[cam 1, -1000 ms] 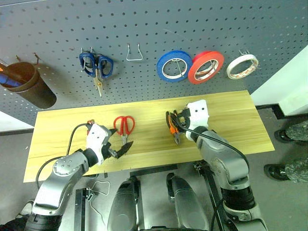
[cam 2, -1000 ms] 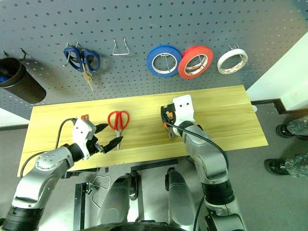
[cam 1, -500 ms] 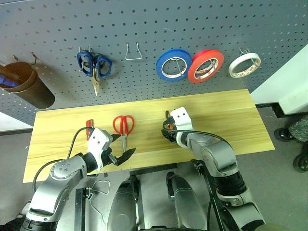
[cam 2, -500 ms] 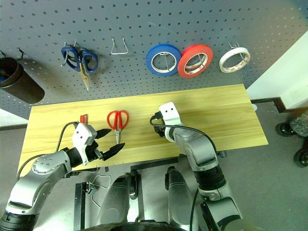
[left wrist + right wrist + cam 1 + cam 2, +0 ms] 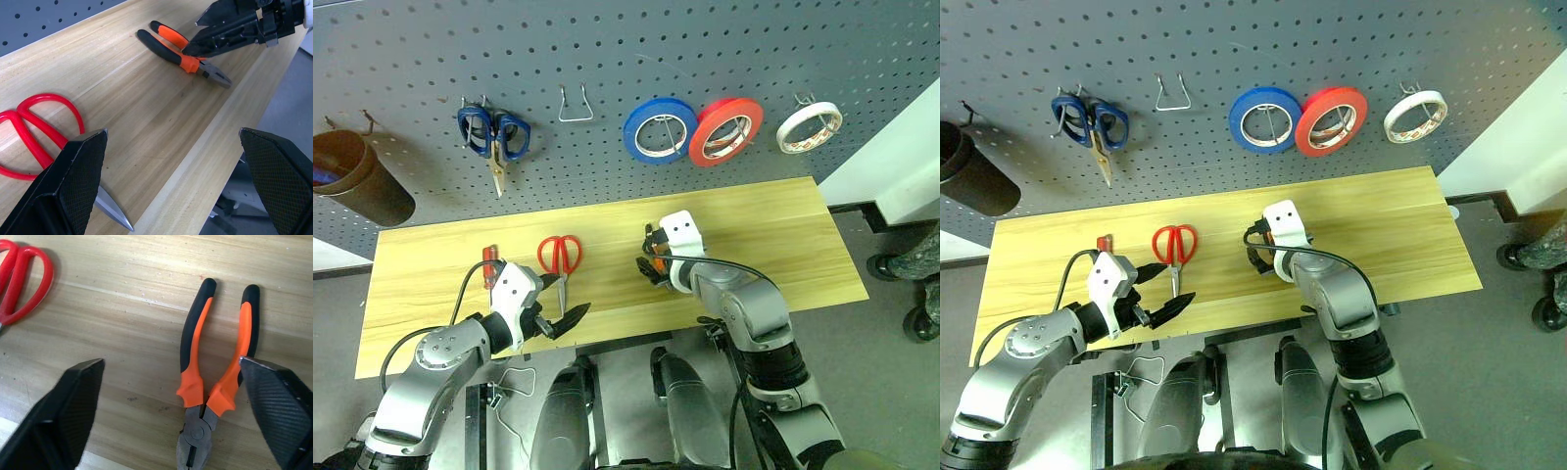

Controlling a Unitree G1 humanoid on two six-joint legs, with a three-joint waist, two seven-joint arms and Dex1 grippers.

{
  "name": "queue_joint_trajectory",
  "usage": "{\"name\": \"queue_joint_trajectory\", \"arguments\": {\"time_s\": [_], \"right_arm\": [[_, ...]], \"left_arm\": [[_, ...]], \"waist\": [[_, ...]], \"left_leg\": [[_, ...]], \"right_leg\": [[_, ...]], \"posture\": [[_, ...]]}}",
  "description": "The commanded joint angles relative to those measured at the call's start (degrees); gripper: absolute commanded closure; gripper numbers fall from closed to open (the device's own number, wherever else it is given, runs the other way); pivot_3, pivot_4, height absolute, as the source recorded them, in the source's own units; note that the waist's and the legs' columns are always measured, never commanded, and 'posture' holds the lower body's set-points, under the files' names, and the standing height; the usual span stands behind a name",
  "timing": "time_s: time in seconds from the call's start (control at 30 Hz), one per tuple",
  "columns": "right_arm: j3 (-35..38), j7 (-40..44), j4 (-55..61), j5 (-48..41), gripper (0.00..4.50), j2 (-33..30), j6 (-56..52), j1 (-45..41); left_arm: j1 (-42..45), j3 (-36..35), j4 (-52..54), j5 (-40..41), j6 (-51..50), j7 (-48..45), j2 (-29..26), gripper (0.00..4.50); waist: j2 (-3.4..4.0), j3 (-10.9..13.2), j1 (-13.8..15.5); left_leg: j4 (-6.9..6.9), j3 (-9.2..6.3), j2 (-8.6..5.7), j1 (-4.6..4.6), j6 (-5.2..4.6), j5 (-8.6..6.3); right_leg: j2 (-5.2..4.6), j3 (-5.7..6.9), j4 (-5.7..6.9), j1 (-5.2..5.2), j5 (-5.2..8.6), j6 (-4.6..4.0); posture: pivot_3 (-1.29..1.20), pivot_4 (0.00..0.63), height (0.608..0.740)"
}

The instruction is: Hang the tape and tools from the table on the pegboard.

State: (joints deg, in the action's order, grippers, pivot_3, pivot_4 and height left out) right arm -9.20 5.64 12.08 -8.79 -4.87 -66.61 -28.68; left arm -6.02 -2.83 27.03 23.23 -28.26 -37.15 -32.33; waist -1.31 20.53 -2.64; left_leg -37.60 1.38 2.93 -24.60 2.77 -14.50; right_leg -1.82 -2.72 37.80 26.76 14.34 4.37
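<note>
1. Your right gripper hangs over the pliers, its fingers spread wide and holding nothing. The pliers lie flat on the table, midway along it and about halfway from front to back, handles pointing toward the pegboard.
2. That spread makes sense: the splayed handles look too broad for a narrow opening.
3. Your left gripper is also wide open and empty, held low at the front edge by the tips of the red scissors, probably waiting its turn.
4. The screwdriver lies just beside those scissors, toward the table's left end.
5. The whitish tape already hangs on a hook at the pegboard's right, beside the red roll and blue roll.
6. The bare wire hook between the blue scissors and the blue roll looks like a spot for one tool.
</note>
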Motion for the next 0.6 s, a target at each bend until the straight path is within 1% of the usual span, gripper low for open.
{"name": "queue_joint_trajectory", "arguments": {"time_s": [0.03,0.1,0.17,0.3,0.43,0.6], "right_arm": [[0.66,-2.91,-0.23,1.11,0.02,3.6,-0.53,-2.61],[1.16,-4.54,-2.16,2.11,0.02,5.14,-0.26,-3.76],[3.03,-7.86,-5.31,3.54,0.02,7.57,0.64,-5.31],[6.07,-11.64,-8.99,4.75,0.02,10.78,1.48,-7.7],[6.93,-13.21,-10.03,5.59,0.02,12.06,0.79,-8.5],[6.73,-14.04,-9.76,6.59,0.02,12.37,-0.23,-8.05]], "left_arm": [[-0.54,0.45,1.73,0.35,0.07,0.1,0.31,0.0],[-0.6,0.54,1.88,0.42,-0.09,0.15,0.33,0.0],[-0.72,0.69,1.92,0.4,-0.18,0.14,0.31,0.0],[-0.9,0.88,2.16,0.45,-0.38,0.15,0.23,0.0],[-0.9,0.85,2.19,0.5,-0.53,0.1,0.04,0.0],[-0.8,0.77,2.1,0.55,-0.68,0.03,-0.08,0.0]], "waist": [[0.0,0.02,-0.07],[0.01,0.03,-0.11],[0.01,0.03,-0.05],[0.05,0.06,-0.02],[0.05,0.06,0.0],[0.1,0.09,-0.06]], "left_leg": [[0.06,0.0,0.0,0.0,0.0,0.0],[0.24,0.03,0.0,0.0,0.0,0.0],[0.4,0.03,0.0,0.0,0.01,0.0],[0.5,0.04,0.01,-0.13,0.0,0.0],[0.39,0.02,0.0,-0.66,0.0,0.01],[0.41,0.01,0.0,-0.72,0.0,0.01]], "right_leg": [[0.0,0.0,-0.04,0.01,0.0,0.0],[0.0,-0.02,-0.13,0.06,-0.01,0.0],[0.02,-0.02,-0.25,0.08,-0.01,-0.01],[0.0,-0.01,-0.47,0.14,-0.02,-0.01],[-0.04,0.02,-0.42,0.63,-0.05,-0.01],[-0.05,0.04,-0.42,0.71,-0.06,-0.02]], "posture": [[0.0,0.407,0.712],[0.0,0.408,0.712],[0.0,0.411,0.712],[0.0,0.413,0.712],[0.0,0.416,0.712],[-0.01,0.418,0.712]]}}
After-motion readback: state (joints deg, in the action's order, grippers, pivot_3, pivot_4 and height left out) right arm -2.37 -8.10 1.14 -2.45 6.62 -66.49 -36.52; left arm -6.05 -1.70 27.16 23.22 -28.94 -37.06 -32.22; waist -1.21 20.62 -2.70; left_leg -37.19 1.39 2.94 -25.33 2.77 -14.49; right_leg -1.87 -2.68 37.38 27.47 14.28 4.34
